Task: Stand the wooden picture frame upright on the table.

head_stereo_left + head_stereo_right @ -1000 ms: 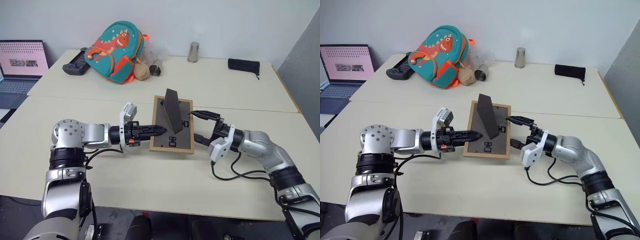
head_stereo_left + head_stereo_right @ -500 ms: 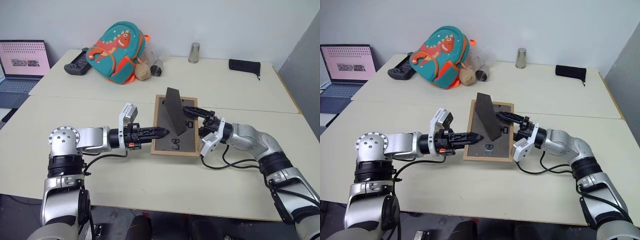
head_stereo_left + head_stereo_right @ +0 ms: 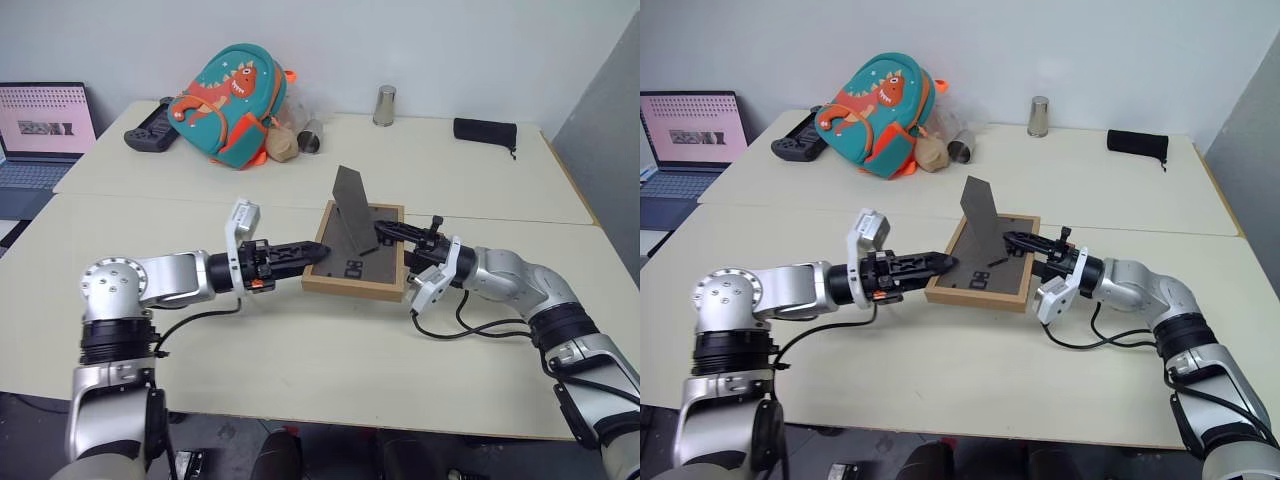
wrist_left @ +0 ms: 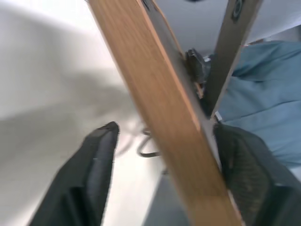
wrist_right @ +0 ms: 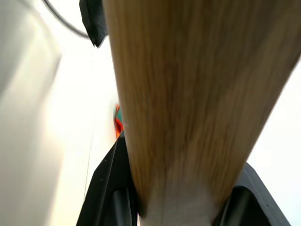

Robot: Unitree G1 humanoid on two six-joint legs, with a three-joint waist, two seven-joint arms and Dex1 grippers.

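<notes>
Currently the wooden picture frame point(image 3: 356, 250) is held back-side up above the counter point(image 3: 300, 350), slightly tilted, between the two end effectors, its long axis running away from the robot. The right end effector point(image 3: 400, 255) comes in from the frame's right side; the right wrist view shows its two black fingers point(image 5: 106, 188) straddling the wood border, apparently clamped on that edge. The left end effector point(image 3: 312, 252) is at the near left corner; the left wrist view shows its fingers point(image 4: 96, 165) spread wide with the border between them, not pinching. Judgement: the right arm has the better purchase for the lift.

Border: light-brown wood, smooth, square-edged. Back panel: dark grey, matte, with black marks. The fold-out prop point(image 3: 354, 208) is a thin, stiff dark wedge, standing up from the panel.

Farther back: a teal backpack point(image 3: 232, 100), soft fabric.
</notes>
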